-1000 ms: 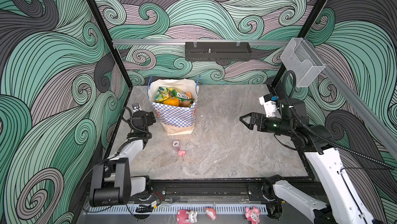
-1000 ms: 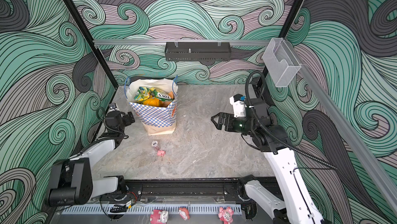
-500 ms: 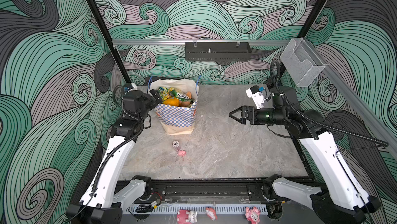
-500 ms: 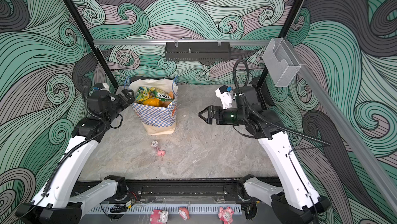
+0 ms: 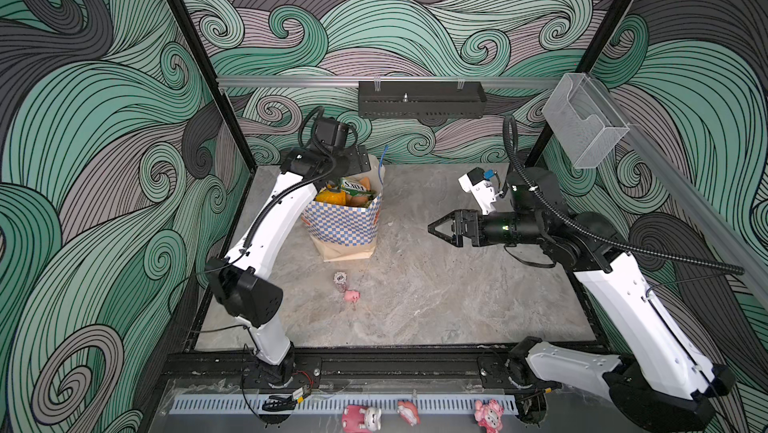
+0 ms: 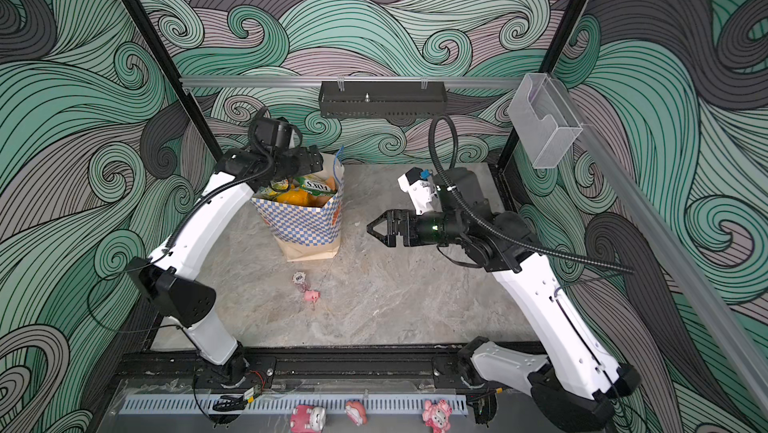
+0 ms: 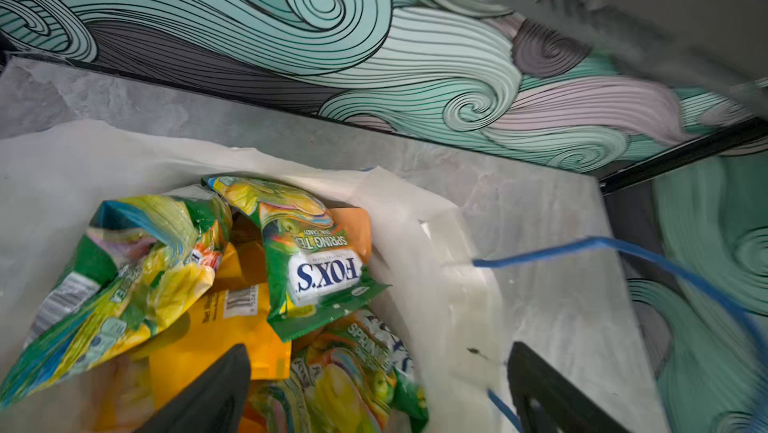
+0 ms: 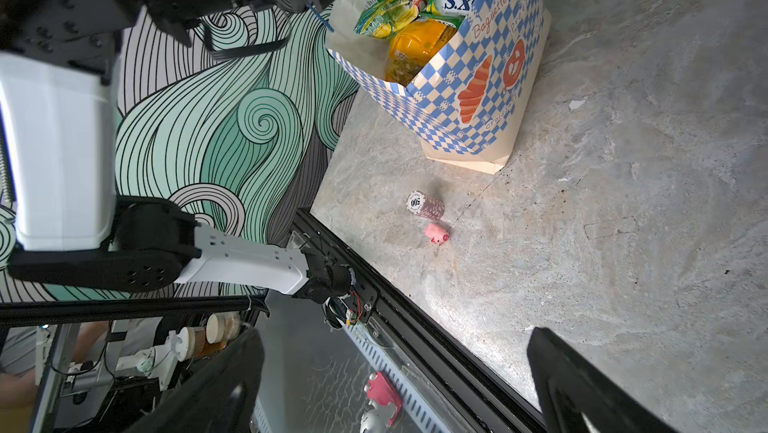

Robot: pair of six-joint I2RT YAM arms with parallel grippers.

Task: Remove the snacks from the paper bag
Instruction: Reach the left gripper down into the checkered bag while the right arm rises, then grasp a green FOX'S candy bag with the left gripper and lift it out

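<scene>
We are hovering the left gripper (image 7: 378, 354), jaws wide and empty, over the paper bag (image 5: 345, 231) left of centre in both top views, judging that both fingers (image 7: 216, 389) need bringing inside its rim, clear of the blue handle (image 7: 594, 240), before pinching the top FOX'S pouch (image 7: 324, 277); right gripper (image 5: 434, 228) hanging wide at mid-right.

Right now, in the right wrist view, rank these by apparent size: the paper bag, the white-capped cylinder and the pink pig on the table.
1. paper bag, by far.
2. white-capped cylinder, only slightly bigger than the pig.
3. pink pig, right beside it.
</scene>
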